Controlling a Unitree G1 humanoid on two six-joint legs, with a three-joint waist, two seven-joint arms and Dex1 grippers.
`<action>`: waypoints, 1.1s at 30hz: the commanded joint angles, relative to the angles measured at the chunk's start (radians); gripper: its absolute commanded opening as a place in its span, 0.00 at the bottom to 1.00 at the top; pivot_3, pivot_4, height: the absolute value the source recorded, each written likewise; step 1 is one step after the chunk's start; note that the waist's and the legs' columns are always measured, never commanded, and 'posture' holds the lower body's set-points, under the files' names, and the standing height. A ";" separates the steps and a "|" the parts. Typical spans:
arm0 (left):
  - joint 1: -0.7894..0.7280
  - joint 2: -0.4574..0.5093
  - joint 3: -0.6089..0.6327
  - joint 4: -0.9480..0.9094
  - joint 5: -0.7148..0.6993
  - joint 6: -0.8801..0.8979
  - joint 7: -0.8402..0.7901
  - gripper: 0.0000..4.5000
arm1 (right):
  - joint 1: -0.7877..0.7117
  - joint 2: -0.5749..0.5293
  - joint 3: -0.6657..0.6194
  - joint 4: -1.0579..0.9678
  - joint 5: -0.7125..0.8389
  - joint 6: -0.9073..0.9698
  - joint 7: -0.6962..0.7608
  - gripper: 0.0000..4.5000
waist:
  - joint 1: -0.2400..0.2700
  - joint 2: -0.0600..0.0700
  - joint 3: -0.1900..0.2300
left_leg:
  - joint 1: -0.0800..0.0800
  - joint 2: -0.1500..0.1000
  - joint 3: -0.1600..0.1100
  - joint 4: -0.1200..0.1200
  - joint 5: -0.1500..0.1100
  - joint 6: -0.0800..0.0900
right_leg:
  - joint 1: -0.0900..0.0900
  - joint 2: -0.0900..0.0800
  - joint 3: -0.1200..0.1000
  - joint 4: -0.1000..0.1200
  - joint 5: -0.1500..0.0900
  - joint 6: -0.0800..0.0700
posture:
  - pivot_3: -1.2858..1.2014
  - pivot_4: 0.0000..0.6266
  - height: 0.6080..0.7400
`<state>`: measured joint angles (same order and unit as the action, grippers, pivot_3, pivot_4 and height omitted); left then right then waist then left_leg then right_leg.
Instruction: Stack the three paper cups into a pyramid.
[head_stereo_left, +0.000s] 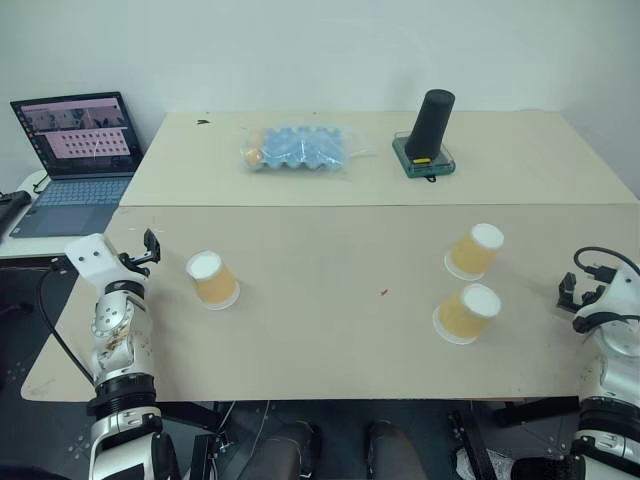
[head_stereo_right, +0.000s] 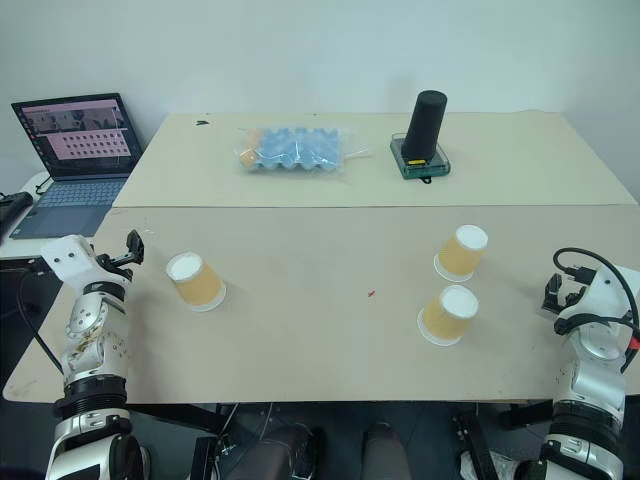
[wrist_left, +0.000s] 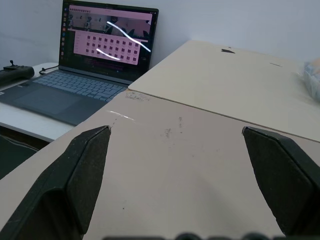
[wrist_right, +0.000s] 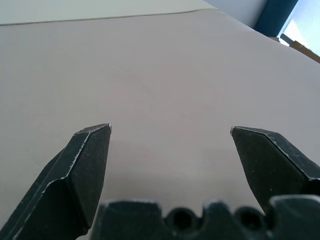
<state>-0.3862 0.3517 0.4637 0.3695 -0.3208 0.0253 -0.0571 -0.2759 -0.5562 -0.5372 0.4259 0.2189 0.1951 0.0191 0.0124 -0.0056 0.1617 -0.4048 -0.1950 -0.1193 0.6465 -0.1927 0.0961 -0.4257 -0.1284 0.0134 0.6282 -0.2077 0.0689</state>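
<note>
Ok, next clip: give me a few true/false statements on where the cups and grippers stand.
1. All three cups stand upside down, apart on the table. True: left cup, far right cup, near right cup.
2. One cup sits atop another. False: none is stacked.
3. The left gripper is open and empty. True.
4. The right gripper holds a cup. False: open, empty.
5. The black cylinder lies flat. False: it is upright.

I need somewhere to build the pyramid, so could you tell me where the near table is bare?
Bare: the wide middle between the left cup and the two right cups. Crowded: the far table, with the egg tray and black cylinder.
</note>
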 joint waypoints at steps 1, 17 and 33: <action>-0.030 0.039 0.040 -0.048 -0.036 -0.015 -0.012 1.00 | -0.005 -0.021 -0.022 -0.033 0.003 -0.032 -0.006 0.99 | 0.000 0.000 0.000 | 0.000 0.000 0.000 0.000 0.000 0.000 | 0.000 0.000 0.000 0.000 0.000 0.000 | 0.52 0.24 1.00; 0.090 0.369 -0.303 -0.817 -0.521 0.580 -0.615 1.00 | 0.037 -0.042 -0.054 -0.096 0.017 -0.007 0.008 0.99 | -0.022 0.002 -0.001 | 0.005 0.001 0.009 -0.005 0.001 -0.001 | 0.001 0.001 0.009 -0.002 0.000 0.001 | 0.52 0.24 1.00; 0.171 0.397 -0.366 -0.835 -0.353 0.495 -0.756 1.00 | 0.649 -0.367 -0.164 -0.672 0.376 0.232 0.931 0.99 | -0.001 0.007 0.001 | 0.005 0.013 0.011 -0.008 -0.004 0.000 | 0.001 0.011 0.012 -0.006 0.000 -0.002 | 0.52 0.24 1.00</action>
<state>-0.2006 0.7510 0.0816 -0.4352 -0.6705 0.5296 -0.8097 0.3514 -0.9018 -0.6557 -0.1346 0.5268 0.4041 0.8574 0.0119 0.0015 0.1632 -0.3997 -0.1807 -0.1082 0.6386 -0.1977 0.0952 -0.4241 -0.1154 0.0258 0.6208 -0.2079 0.0669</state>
